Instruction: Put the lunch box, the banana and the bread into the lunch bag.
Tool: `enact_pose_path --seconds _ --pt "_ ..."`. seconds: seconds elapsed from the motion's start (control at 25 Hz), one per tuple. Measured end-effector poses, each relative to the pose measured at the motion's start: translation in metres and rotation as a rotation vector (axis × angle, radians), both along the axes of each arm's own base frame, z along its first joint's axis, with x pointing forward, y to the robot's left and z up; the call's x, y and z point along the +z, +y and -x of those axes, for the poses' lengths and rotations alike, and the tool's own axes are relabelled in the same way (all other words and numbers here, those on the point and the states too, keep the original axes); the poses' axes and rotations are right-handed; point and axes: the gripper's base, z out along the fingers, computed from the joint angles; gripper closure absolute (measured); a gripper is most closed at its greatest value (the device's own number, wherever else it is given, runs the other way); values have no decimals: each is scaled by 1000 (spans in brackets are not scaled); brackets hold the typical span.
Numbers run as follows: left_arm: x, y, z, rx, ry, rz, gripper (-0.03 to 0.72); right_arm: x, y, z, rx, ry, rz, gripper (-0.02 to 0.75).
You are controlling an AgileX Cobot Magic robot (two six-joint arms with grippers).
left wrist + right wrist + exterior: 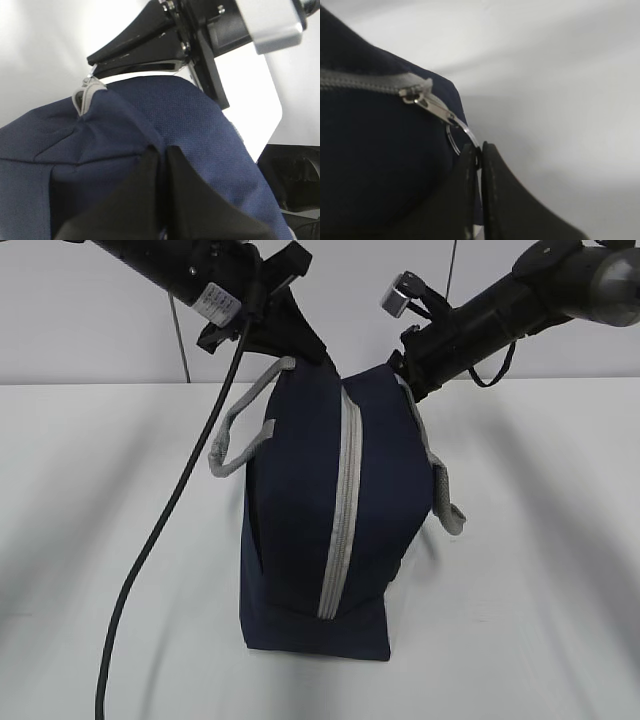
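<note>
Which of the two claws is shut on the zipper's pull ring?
The right claw: it pinches the metal pull ring at the end of the zipper. The left claw grips only the lunch bag fabric.

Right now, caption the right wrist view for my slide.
Right gripper shut on the lunch bag's metal pull ring.

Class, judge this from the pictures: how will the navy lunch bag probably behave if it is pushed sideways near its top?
The lunch bag stands tall on a narrow base, so it may tip. Its fabric creases where the left gripper pinches it, suggesting soft, yielding walls. The loose handles would probably flop.
</note>
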Motion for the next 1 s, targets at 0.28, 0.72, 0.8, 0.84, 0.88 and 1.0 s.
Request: enact_pose_path --seconds 0.28,0.72,0.8,0.84,0.88,1.0 --pt "2 0 1 -16 -18 11 681 0 0 0 -1 5 -8 738" --pt "10 2 7 -47 -24 -5 609 0 1 -1 -54 52 -39 623" --pt "17 3 10 -52 -36 -3 484 -6 1 -3 -67 67 -44 484" --pt "19 4 11 -53 -40 -4 424 -7 1 -3 -71 68 -46 419" --pt "19 4 11 -53 -43 -9 356 -7 0 -3 -76 69 -50 353" --pt "18 6 11 -53 -52 -29 230 -6 0 -4 -85 76 -56 261"
